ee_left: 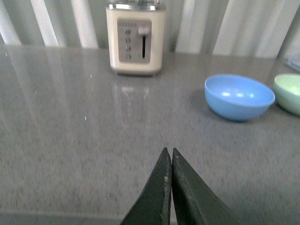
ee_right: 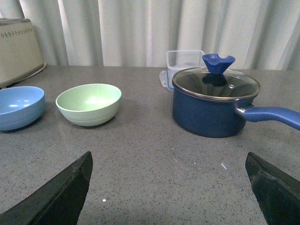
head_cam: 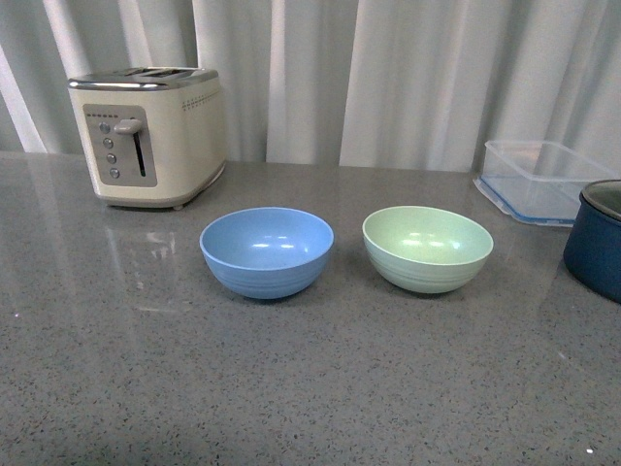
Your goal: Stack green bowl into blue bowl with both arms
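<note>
The blue bowl (head_cam: pixel 267 250) and the green bowl (head_cam: pixel 427 248) stand upright side by side on the grey counter, a small gap between them, blue on the left. Neither arm shows in the front view. In the left wrist view my left gripper (ee_left: pixel 168 151) is shut and empty, well short of the blue bowl (ee_left: pixel 239 96); the green bowl (ee_left: pixel 288 93) is at the frame edge. In the right wrist view my right gripper (ee_right: pixel 168 157) is wide open and empty above bare counter, short of the green bowl (ee_right: pixel 89 104) and the blue bowl (ee_right: pixel 19 107).
A cream toaster (head_cam: pixel 150 134) stands at the back left. A clear plastic container (head_cam: pixel 539 180) sits at the back right. A dark navy pot (ee_right: pixel 213 105) with a glass lid and long handle (ee_right: pixel 272 116) stands right of the green bowl.
</note>
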You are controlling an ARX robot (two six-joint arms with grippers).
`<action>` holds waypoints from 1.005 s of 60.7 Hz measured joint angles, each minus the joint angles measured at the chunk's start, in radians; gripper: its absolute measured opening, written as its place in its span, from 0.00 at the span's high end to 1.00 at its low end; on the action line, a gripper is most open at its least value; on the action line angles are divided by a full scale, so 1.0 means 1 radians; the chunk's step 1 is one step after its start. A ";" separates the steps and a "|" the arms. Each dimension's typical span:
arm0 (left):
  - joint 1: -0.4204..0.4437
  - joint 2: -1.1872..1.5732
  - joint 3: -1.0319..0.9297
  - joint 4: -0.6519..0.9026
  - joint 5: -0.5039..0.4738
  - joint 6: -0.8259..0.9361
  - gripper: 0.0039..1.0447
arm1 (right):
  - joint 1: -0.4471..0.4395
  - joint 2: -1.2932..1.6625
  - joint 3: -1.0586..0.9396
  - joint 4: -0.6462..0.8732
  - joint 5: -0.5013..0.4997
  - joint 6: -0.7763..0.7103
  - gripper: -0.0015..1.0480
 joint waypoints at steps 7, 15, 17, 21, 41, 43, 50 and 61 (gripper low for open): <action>0.000 -0.076 0.000 -0.047 0.000 0.000 0.97 | 0.000 0.000 0.000 0.000 0.000 0.000 0.10; 0.000 -0.077 0.000 -0.051 0.000 0.000 0.97 | 0.000 0.000 0.000 0.000 0.000 0.000 0.10; 0.000 -0.077 0.000 -0.051 0.000 0.000 0.97 | 0.000 0.000 0.000 0.000 0.000 0.000 0.10; 0.000 -0.077 0.000 -0.052 0.000 -0.001 0.88 | 0.000 0.000 0.000 0.000 0.000 0.000 0.10; 0.000 -0.077 0.000 -0.052 0.000 -0.001 0.28 | -0.022 0.358 0.225 0.077 -0.230 -0.066 0.10; 0.000 -0.078 0.000 -0.052 0.000 -0.001 0.21 | -0.013 0.455 0.305 0.066 -0.245 -0.063 0.10; 0.000 -0.078 0.000 -0.052 -0.001 0.000 0.04 | 0.042 0.739 0.523 0.019 -0.252 -0.050 0.10; 0.000 -0.078 0.000 -0.052 0.000 0.002 0.06 | 0.148 1.181 0.878 -0.132 -0.251 -0.011 0.10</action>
